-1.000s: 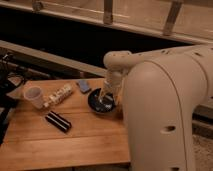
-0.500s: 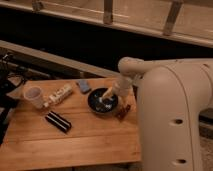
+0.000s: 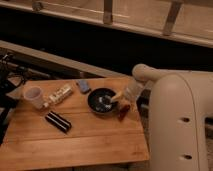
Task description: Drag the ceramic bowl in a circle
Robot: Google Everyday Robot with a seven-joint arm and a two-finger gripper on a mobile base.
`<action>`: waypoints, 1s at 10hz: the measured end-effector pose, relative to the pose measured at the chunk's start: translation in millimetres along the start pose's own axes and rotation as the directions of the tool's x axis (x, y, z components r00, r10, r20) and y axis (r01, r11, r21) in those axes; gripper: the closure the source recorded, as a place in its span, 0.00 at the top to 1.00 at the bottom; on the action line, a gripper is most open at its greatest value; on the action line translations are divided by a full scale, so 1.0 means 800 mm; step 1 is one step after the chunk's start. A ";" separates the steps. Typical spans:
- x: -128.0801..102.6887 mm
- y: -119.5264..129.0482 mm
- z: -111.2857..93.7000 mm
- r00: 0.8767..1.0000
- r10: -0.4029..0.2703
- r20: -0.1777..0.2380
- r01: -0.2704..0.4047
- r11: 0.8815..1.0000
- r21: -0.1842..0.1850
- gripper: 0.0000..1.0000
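Looking at my screen, I find the round shallow black glossy ceramic bowl (image 3: 101,101) on the wooden plank surface (image 3: 75,145), in its right half and toward the back, with pale glints inside. The hand (image 3: 117,97) reaches in from the right on the robot's white arm (image 3: 145,75) and sits at the right rim of the bowl. It seems to touch the rim, and it is open there.

I think this placing is sensible: contact at the rim lets me push and pull the bowl sideways without lifting it, which is what a drag needs. The glaze looks hard and smooth, so I judge the bowl will slide easily on the wood, maybe too easily if the contact is loose.

Around it are 5 other things. A small dark red-brown object (image 3: 123,111) lies just beside the bowl at its front right, and a small blue flat piece (image 3: 83,86) lies near its back left. Both may stand in the way of the circle. A pale long packet (image 3: 59,95) and a small translucent white cup (image 3: 33,96) are further left. A black oblong bar (image 3: 58,121) lies in front of them, well apart from the bowl.
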 end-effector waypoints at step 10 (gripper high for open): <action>-0.003 0.069 0.021 0.991 -0.126 -0.038 0.125 0.992 -0.015 0.80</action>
